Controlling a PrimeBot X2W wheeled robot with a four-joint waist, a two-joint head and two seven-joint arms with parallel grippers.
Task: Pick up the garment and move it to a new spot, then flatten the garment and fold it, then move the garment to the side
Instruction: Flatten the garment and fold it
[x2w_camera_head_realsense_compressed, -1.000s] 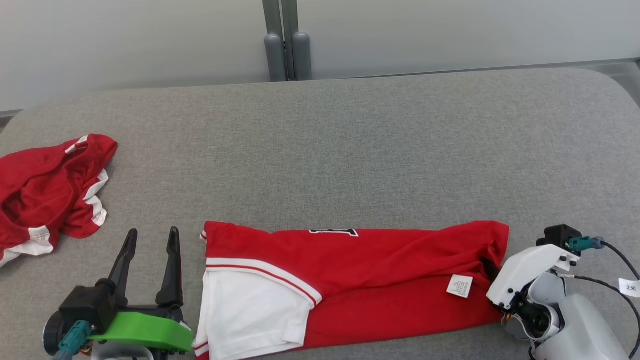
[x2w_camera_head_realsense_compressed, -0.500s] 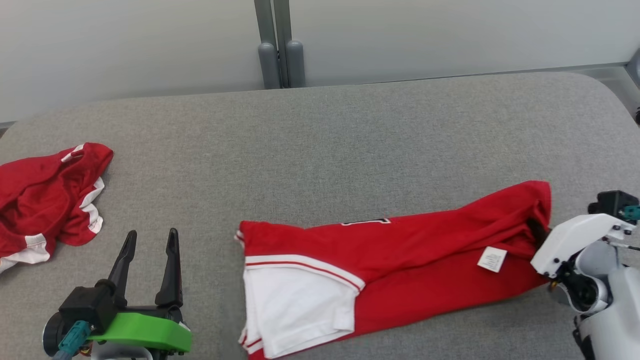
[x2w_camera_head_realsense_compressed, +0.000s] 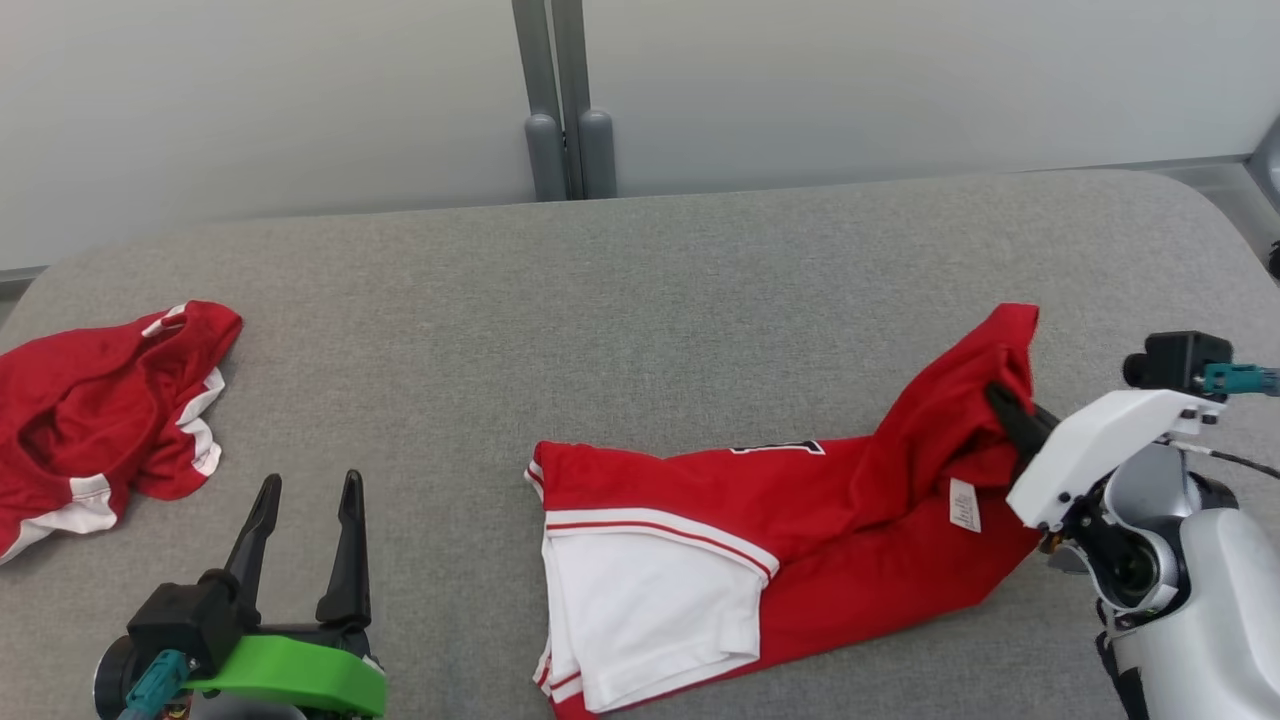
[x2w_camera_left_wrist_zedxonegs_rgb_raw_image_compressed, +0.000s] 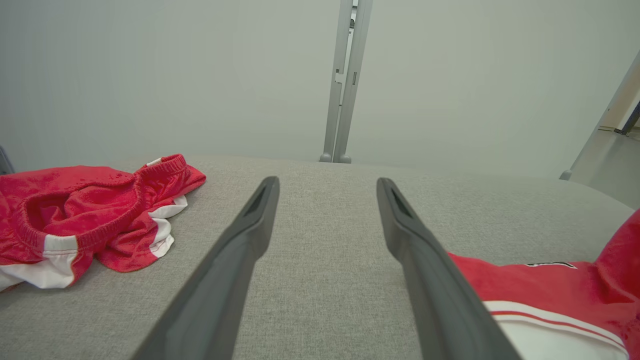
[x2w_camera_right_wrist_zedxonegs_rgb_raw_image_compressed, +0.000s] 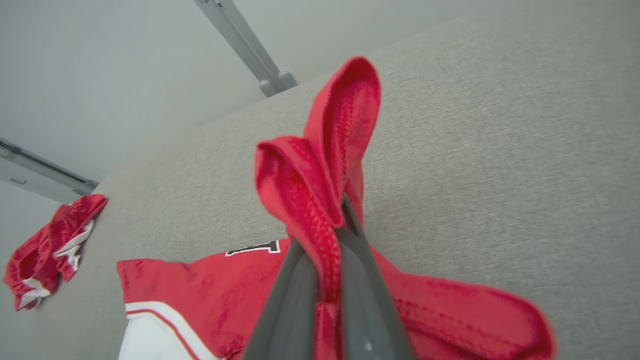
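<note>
Red mesh jersey (x2w_camera_head_realsense_compressed: 830, 530): folded lengthwise, right of centre on grey padded table (x2w_camera_head_realsense_compressed: 640, 300), one end raised | right gripper (x2w_camera_head_realsense_compressed: 1005, 405): clamped on that bunched end | left gripper (x2w_camera_head_realsense_compressed: 309, 482): splayed wide, empty | handling: likely light, limp, slippery; pinch all layers near the hem.

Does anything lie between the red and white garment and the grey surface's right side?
Nothing visible does. The right gripper grips one end of the red and white garment; the grey fabric surface beyond is bare. Crumpled red shorts lie far left.
</note>
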